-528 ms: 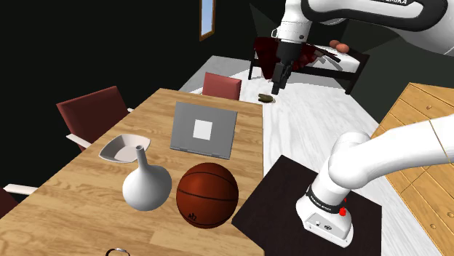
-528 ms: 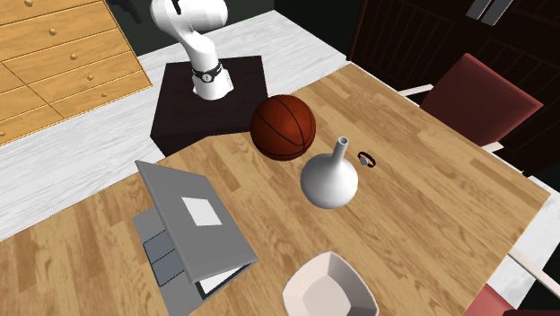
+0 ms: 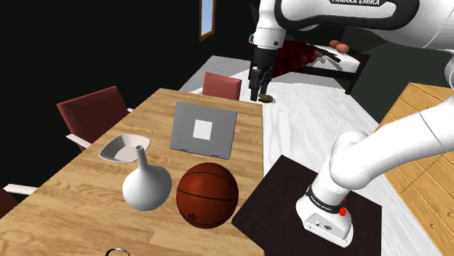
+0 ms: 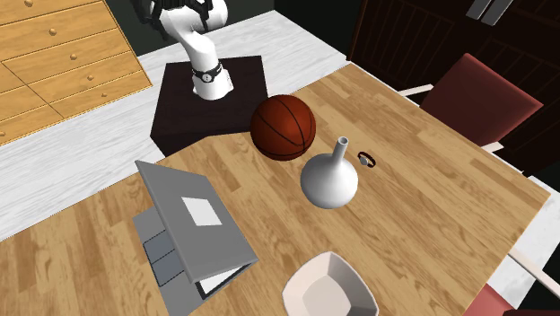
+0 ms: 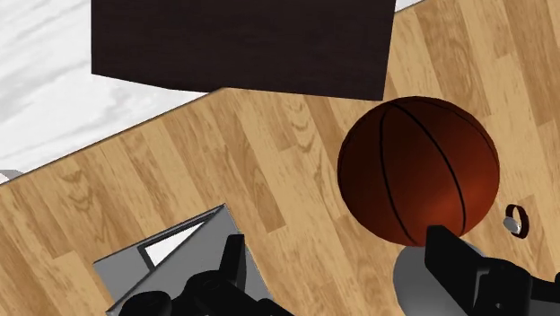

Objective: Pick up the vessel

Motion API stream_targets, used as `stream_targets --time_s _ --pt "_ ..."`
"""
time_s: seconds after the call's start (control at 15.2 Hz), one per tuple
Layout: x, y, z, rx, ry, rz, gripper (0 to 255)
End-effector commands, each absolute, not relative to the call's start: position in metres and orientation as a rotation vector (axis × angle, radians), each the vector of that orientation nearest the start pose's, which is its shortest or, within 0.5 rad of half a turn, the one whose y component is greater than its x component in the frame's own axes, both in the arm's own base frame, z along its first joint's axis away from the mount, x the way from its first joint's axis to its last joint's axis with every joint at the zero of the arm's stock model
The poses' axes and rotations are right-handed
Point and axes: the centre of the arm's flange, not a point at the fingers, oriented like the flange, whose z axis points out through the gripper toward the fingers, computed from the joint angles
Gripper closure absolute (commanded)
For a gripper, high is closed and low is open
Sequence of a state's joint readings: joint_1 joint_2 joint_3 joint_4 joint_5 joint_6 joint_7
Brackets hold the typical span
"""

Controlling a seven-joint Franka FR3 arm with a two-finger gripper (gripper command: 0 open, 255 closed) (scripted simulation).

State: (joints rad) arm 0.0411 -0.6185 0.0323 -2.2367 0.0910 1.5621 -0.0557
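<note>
The vessel [image 3: 145, 185] is a pale grey vase with a round belly and a thin neck, standing upright on the wooden table [image 3: 87, 196]. It also stands mid-table in the second exterior view [image 4: 329, 179]. A sliver of its grey body [image 5: 411, 276] peeks out beside the right finger [image 5: 453, 260]. My black gripper [image 3: 256, 92] hangs high over the table's far end, well away from the vase. In the wrist view my gripper [image 5: 336, 269] is open, fingers wide apart with nothing between them.
A brown basketball [image 3: 207, 195] sits right beside the vase. An open grey laptop [image 3: 204, 131], a white bowl [image 3: 122, 148] and a small ring [image 4: 366, 160] share the table. Red chairs [image 3: 93, 113] flank it. The dark stand [image 3: 291, 196] adjoins the table; wooden drawers [image 3: 418, 145] lie beyond.
The arm has swung toward the shoulder view's left and slightly down, bringing the gripper from over the white floor to above the table's far edge. Nothing on the table has moved.
</note>
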Motion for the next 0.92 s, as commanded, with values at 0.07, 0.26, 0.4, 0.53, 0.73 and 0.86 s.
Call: stream_targets --time_s 0.07,0.26,0.4,0.53,0.73,0.86 --pt "0.374 0.072 0.580 -3.069 -0.193 0.096 0" --pt "0.397 0.105 0.569 -3.076 -0.201 0.106 0" --pt "0.412 0.126 0.561 -3.081 -0.206 0.113 0" --pt "0.427 0.147 0.553 -3.085 -0.212 0.119 0" --pt "0.450 0.180 0.541 -3.092 -0.220 0.129 0" --pt "0.465 0.201 0.532 -3.096 -0.226 0.136 0"
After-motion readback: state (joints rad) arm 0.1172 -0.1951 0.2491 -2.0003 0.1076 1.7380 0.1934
